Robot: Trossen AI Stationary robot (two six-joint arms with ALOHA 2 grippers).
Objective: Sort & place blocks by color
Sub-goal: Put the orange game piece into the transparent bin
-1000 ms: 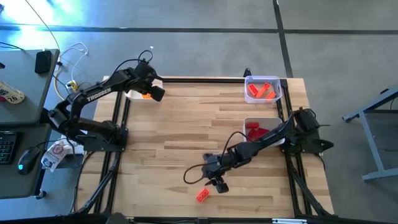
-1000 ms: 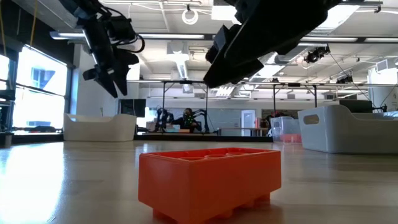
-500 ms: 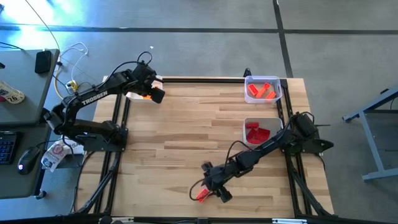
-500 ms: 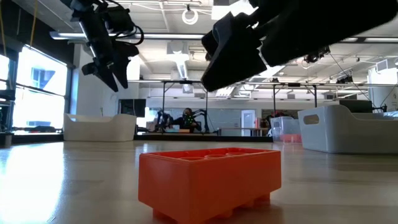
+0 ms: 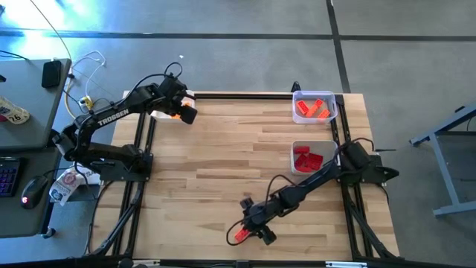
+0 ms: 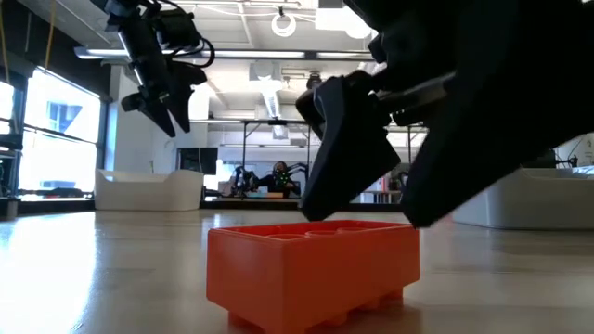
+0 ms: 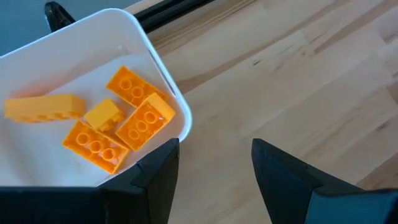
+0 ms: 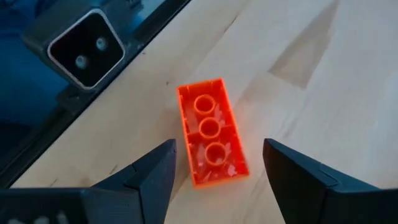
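Five yellow-orange blocks [image 7: 118,127] lay jumbled in a white tray [image 7: 163,93] at the far left corner of the worktop [image 5: 223,164], most showing their hollow undersides and one pale brick lying on its side. Above that tray's near rim hung the left gripper [image 7: 214,171], its fingers [image 7: 155,171] spread apart with nothing between them; the left arm reached in from the left edge of the worktop, elbow raised, wrist tipped downward.

Near the front edge, a little right of centre, one orange block [image 8: 211,134] lay alone on the wood, upside down, with its hollow underside and three round tubes facing up. From table height its smooth side wall and the studs beneath it showed [image 6: 311,274]. The right gripper [image 8: 217,177] was low over this block, fingers [image 8: 155,174] wide open, one on either side of its end, and not closed on it. The right arm stretched long and low from its base at the right edge, slanting toward the near left across the worktop.

Farther right stood two more trays: a white tray [image 5: 295,147] with dark red blocks [image 5: 305,158] at mid-depth, and beyond it, at the far right corner, a clear tray [image 5: 332,98] with orange-red blocks [image 5: 312,109].
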